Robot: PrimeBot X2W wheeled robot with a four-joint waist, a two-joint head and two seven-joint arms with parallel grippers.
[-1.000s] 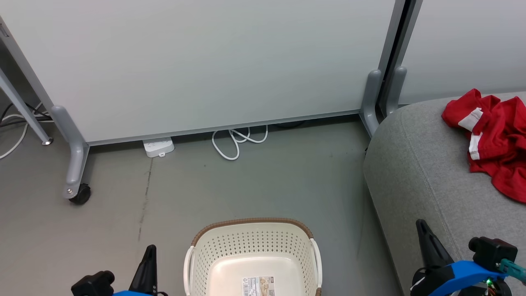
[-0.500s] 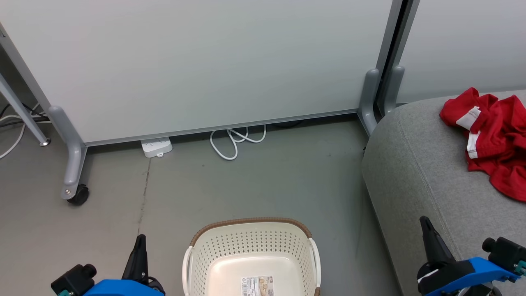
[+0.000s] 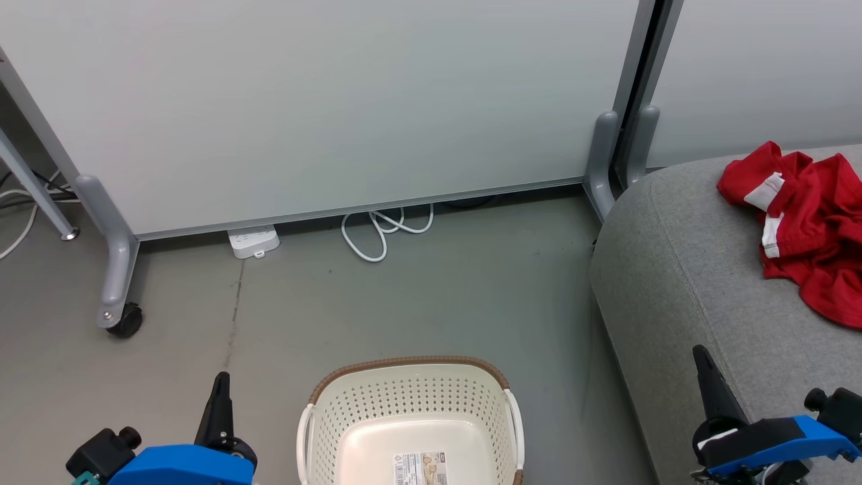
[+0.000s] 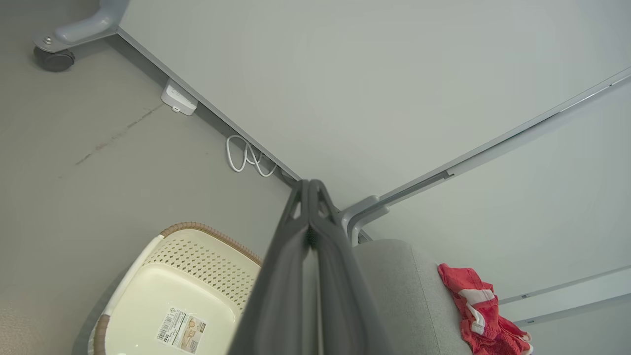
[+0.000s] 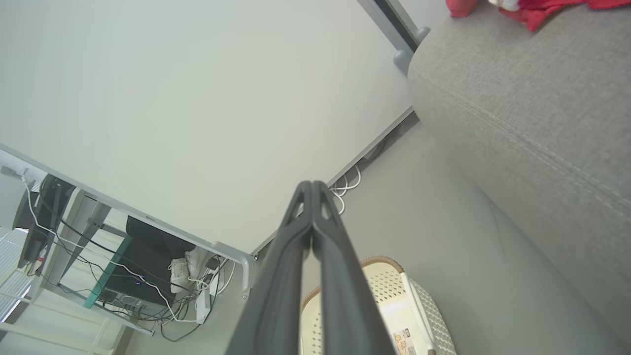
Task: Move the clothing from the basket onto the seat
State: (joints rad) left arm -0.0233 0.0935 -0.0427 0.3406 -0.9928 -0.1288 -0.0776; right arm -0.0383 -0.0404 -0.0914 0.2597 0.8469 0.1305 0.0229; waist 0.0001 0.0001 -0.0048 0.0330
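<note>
Flanking the basket point(image 3: 411, 367), my left claw point(image 3: 220, 380) and right claw point(image 3: 700, 356) each have their fingers pressed flat together, gripping nothing. The basket stands on the floor point(image 3: 438, 303), a printed label point(image 3: 422, 467) on its bare bottom. The red clothing point(image 3: 805, 229) lies crumpled on the grey seat point(image 3: 673, 269), well apart from the basket and both claws.
</note>
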